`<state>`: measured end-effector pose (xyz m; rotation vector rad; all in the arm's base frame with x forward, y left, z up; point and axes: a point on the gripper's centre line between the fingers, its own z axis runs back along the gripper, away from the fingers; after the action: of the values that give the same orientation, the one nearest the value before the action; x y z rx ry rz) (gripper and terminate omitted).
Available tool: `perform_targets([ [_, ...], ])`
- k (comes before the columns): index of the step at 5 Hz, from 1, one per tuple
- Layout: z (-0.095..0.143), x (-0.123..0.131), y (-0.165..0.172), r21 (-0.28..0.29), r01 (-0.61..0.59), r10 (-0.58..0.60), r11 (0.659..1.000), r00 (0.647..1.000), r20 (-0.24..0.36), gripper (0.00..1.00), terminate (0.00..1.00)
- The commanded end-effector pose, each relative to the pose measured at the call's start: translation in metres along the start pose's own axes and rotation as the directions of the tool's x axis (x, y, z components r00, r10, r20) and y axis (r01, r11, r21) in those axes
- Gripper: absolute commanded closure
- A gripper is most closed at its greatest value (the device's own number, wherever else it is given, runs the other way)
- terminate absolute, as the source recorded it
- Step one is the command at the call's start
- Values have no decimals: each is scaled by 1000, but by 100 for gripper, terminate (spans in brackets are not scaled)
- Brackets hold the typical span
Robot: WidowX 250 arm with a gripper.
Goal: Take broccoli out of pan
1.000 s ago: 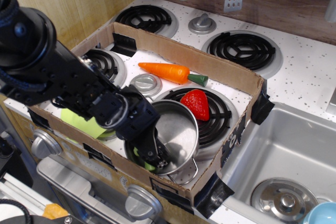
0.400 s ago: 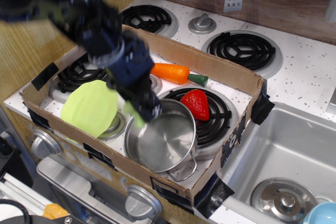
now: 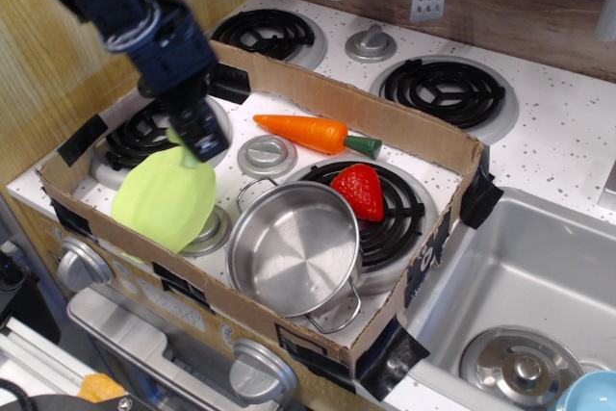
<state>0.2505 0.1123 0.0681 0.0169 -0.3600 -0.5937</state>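
Pan [image 3: 294, 249]: shiny steel, empty, on the front right burner inside the cardboard box [image 3: 385, 115]. Broccoli [image 3: 179, 141]: only a light-green sliver visible, pinched in the hand [image 3: 197, 144], above the far edge of the lime-green plate [image 3: 164, 199]. Hand: closed on the broccoli, left of the pan and well clear of it. Carrot [image 3: 313, 131] and strawberry [image 3: 358, 191]: on the surface behind the pan.

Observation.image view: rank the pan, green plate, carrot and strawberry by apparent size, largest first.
1. pan
2. green plate, slightly smaller, though its tilt makes that unsure
3. carrot
4. strawberry
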Motion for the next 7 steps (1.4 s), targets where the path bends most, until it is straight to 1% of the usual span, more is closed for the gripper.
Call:
perform_targets([
  [1, -2, -10, 86, 58, 162, -165, 985, 985, 44, 100, 0],
  [2, -4, -12, 102, 63, 204, -207, 977, 977, 43, 100, 0],
  [3, -14, -14, 101, 81, 203, -208, 976, 976, 64, 100, 0],
  [4, -22, -16, 95, 86, 198, -206, 976, 974, 92, 0, 0],
  [5, -23, -15, 96, 87, 228, -237, 970, 965, 111, 0, 0],
  [6, -19, -8, 97, 83, 245, -252, 966, 964, 86, 0, 0],
  [7, -10, 6, 98, 83, 259, -263, 962, 964, 46, 0, 0],
])
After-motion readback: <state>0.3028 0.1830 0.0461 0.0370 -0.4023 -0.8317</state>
